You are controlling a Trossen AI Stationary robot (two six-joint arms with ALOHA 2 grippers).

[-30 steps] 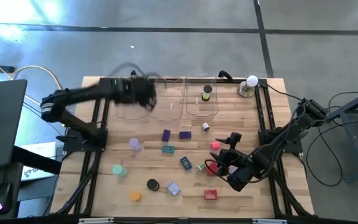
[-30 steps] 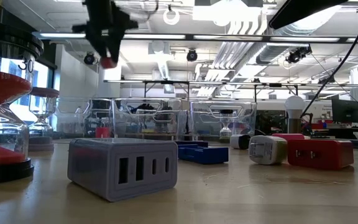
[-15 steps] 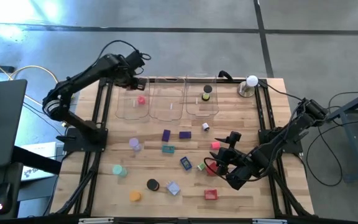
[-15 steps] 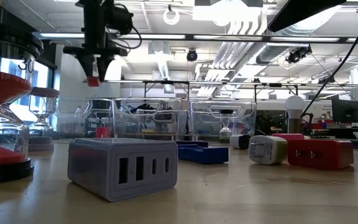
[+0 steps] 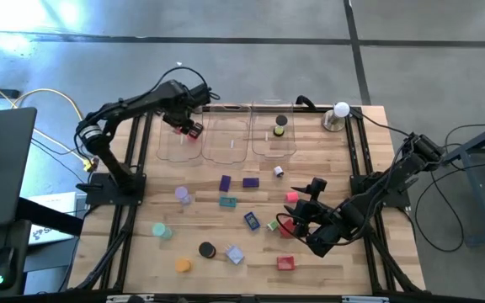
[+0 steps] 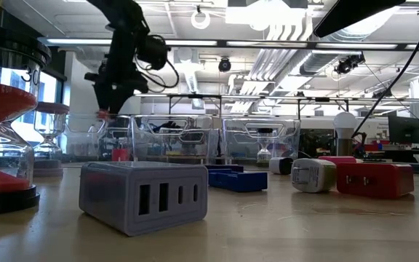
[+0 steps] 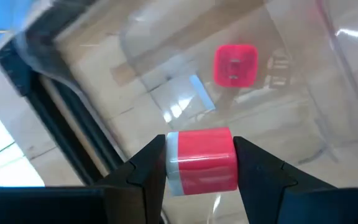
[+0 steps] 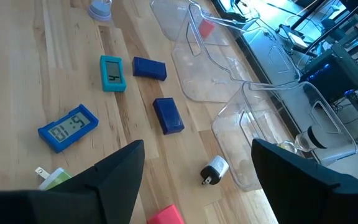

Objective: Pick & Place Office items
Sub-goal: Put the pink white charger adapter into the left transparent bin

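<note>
Left tool [image 7: 201,163] pinches a red block [image 7: 202,160] between its two fingers and hangs over the first clear tray [image 5: 178,145], at the far side of the table [image 5: 327,261]. Under the tool, down inside that tray, lies a pink block [image 7: 235,65]. So one piece sits there, and the red block looks ready to drop in beside it. The tray two over from the tool holds a small hourglass with black ends [image 5: 281,120] and yellow-green sand [image 5: 279,131]. The middle tray [image 5: 230,141] looks bare. Right tool [image 8: 194,168] hangs near the front of the table with its fingers spread wide and nothing between them. Just ahead of it lie a blue clock [image 8: 68,128], a teal clock [image 8: 112,73], two blue blocks [image 8: 168,115] and a small white plug [image 8: 214,170]. Most pieces are not put away yet; many are on the wood, like the orange disc [image 5: 182,265] and a black-capped hourglass with red sand. I think the job is only just started, with lots left to carry.
</note>
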